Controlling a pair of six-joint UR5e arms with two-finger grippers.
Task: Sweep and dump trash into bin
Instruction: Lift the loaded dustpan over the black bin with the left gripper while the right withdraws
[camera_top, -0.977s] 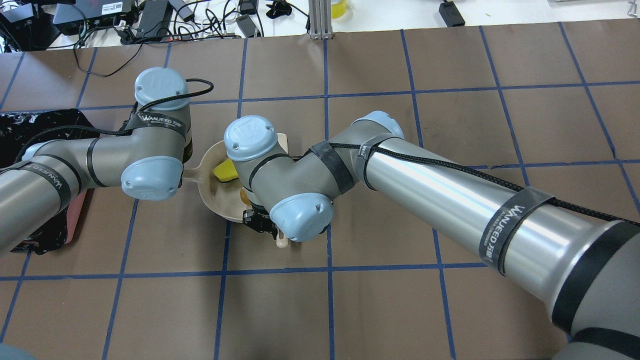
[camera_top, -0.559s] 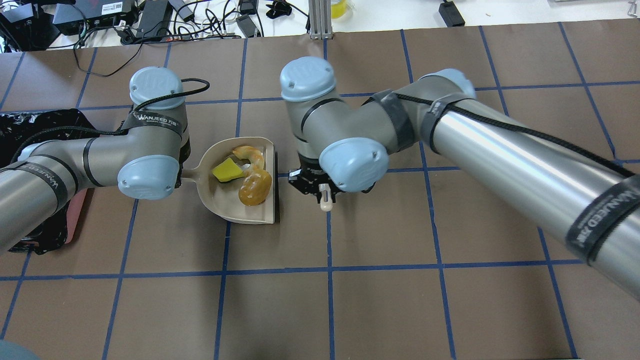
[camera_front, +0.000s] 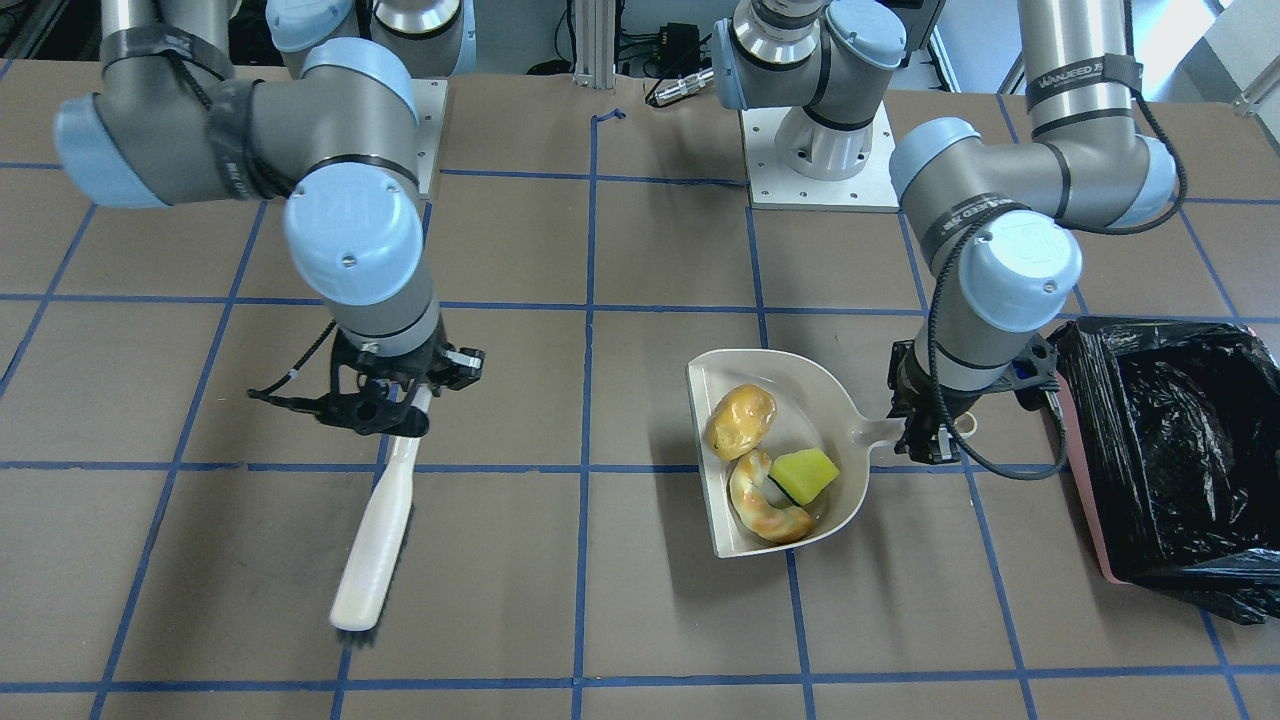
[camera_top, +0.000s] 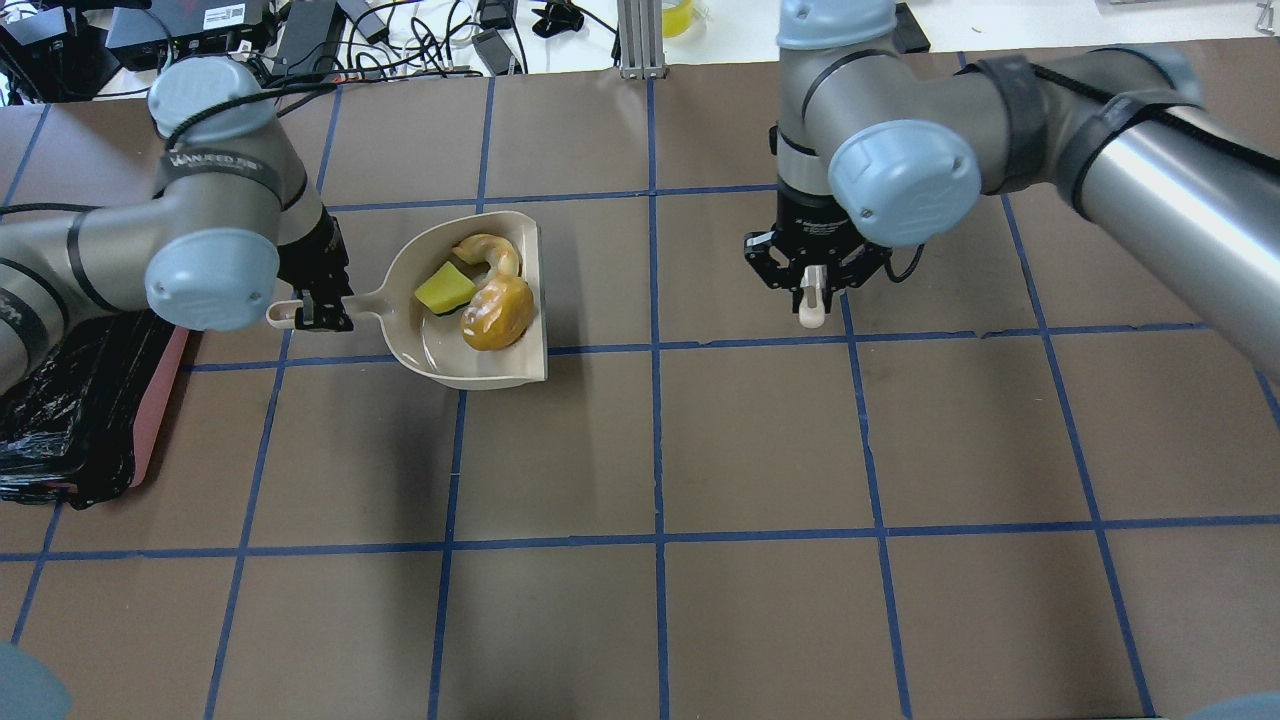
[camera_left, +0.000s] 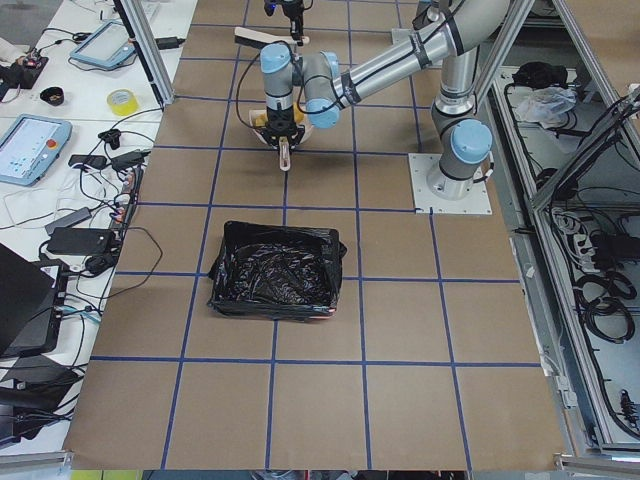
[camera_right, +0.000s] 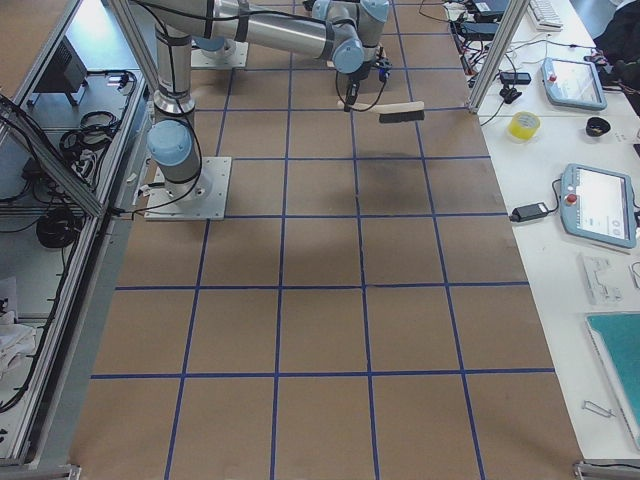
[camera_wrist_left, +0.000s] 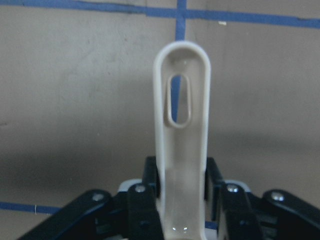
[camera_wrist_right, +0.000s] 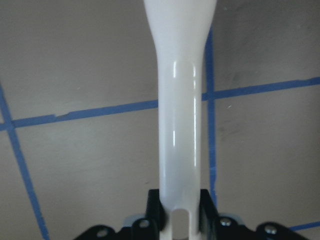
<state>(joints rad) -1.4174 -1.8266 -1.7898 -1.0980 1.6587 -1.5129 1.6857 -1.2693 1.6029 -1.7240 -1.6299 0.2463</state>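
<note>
The left gripper (camera_front: 928, 445) pinches the dustpan (camera_front: 800, 385) handle, the right gripper (camera_front: 395, 405) the brush (camera_front: 372, 545); tilted early, the trash (camera_front: 741, 417) could spill short of the bin (camera_front: 1095, 370) at three o'clock.

Overhead, the bin (camera_top: 70, 420) runs off the frame's left edge, its upper part hidden under the left arm (camera_top: 110, 250). In the front-facing view the right edge cuts it. From overhead, only a handle tip of the brush (camera_top: 812, 315) shows below the right gripper (camera_top: 812, 285). The right wrist view crops its head at the top. The left wrist view shows only the handle of the dustpan (camera_wrist_left: 181, 125). The trash (camera_top: 497, 312) is too small to tell in either side view.
</note>
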